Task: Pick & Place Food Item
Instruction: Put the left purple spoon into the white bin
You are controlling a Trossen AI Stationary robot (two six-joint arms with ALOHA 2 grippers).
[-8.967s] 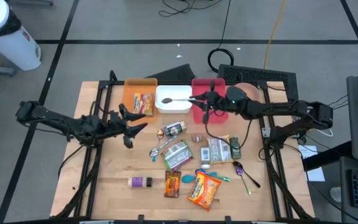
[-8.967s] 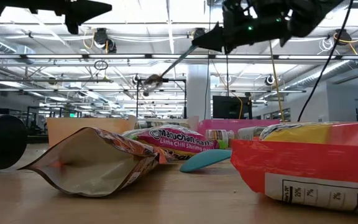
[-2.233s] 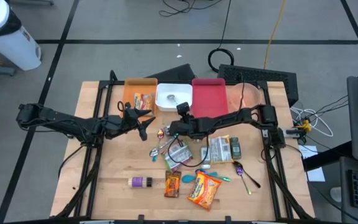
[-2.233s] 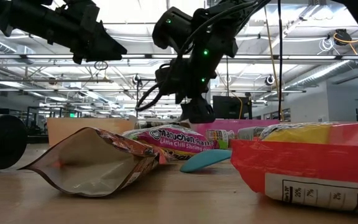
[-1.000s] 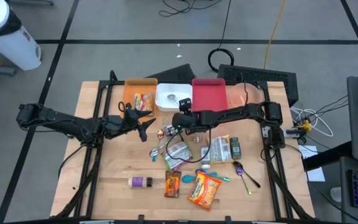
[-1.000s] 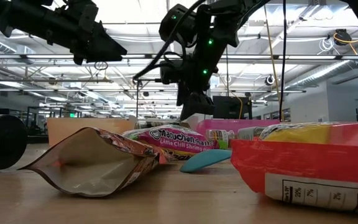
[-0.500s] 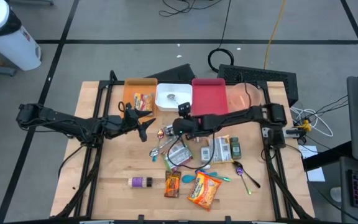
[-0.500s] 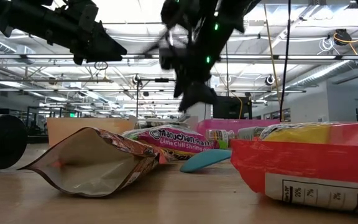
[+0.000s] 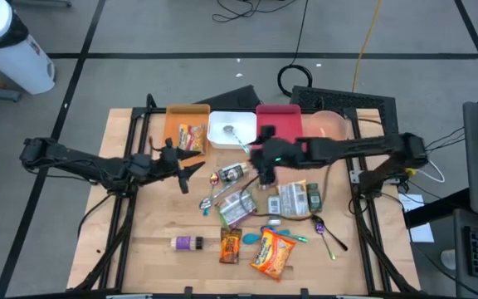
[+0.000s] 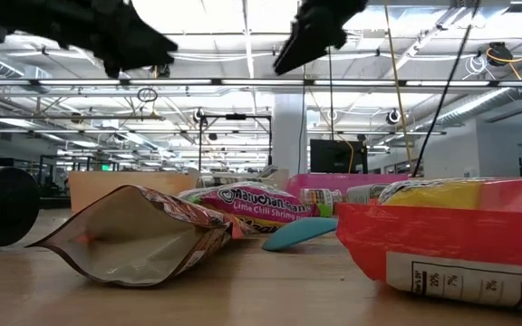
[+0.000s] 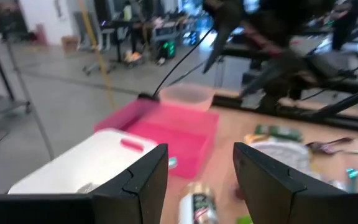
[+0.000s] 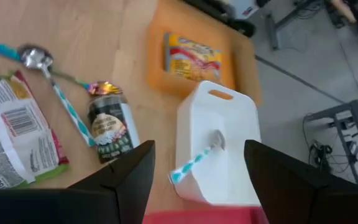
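From above, the right gripper [image 9: 261, 169] hangs over the middle of the tabletop [image 9: 156, 224], just beside the small dark jar [image 9: 231, 173], which lies on its side toward the left arm, apart from the fingers; the left gripper [image 9: 191, 172] hovers near the orange bin [image 9: 175, 116], with the jar between the two grippers; a white bin [image 9: 220, 141] holding a spoon [image 9: 234, 136] sits between the orange bin and a pink bin [image 9: 279, 114]; snack packets lie scattered across the near half of the tabletop. From table height, both arms show only as dark shapes at the top edge, clear of everything below, above an open foil pouch [image 10: 134, 234] and a red bag [image 10: 451, 235]. In the left wrist view, the left fingers [image 11: 143, 180] stand spread with nothing between them, the white bin [image 11: 86, 163] and pink bin [image 11: 166, 127] beyond, the jar [image 11: 194, 208] low in the gap. In the right wrist view, the right fingers [image 12: 129, 174] stand spread and empty; the jar [image 12: 109, 130] lies on the wood ahead of them, untouched, beside a teal-handled spoon [image 12: 48, 78], with the white bin [image 12: 219, 146] and its spoon, and the orange bin [image 12: 194, 59] holding a yellow packet [image 12: 190, 53], farther on.
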